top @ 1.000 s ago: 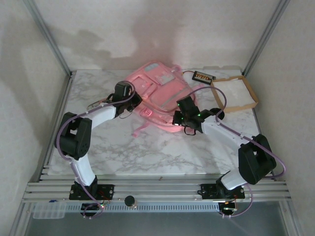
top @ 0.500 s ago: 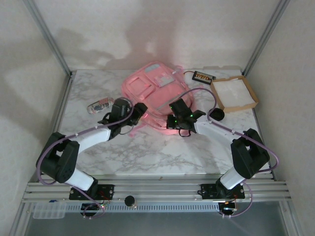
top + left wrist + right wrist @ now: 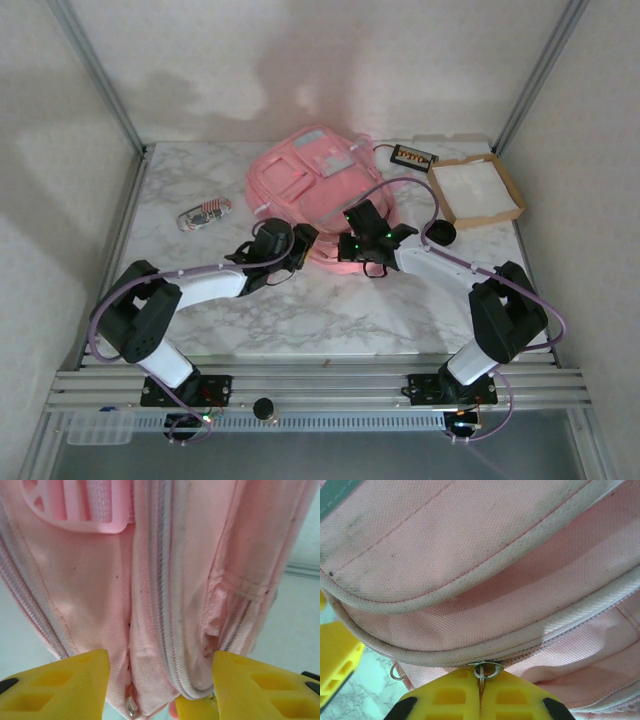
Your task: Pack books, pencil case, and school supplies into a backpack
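Backpack (image 3: 165, 580) bulges between my spread left fingers (image 3: 60, 680); right gripper (image 3: 480, 681), clamped on its zip ring (image 3: 488, 669), crowds alongside. Near table (image 3: 330, 315) gives room.

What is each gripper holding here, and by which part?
Right gripper pinches the zipper pull of the backpack; left gripper is open, holding nothing.

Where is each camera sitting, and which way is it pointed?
Top external: high behind the arm bases, looking down on the table and pink backpack; both arms show, left gripper and right gripper at the bag's near edge.
Left wrist: on the left wrist, facing the backpack's zippered side close up; its open yellow fingers at the bottom.
Right wrist: on the right wrist, facing a backpack seam; its fingers shut on a zipper pull.
Shared: all three see the backpack.
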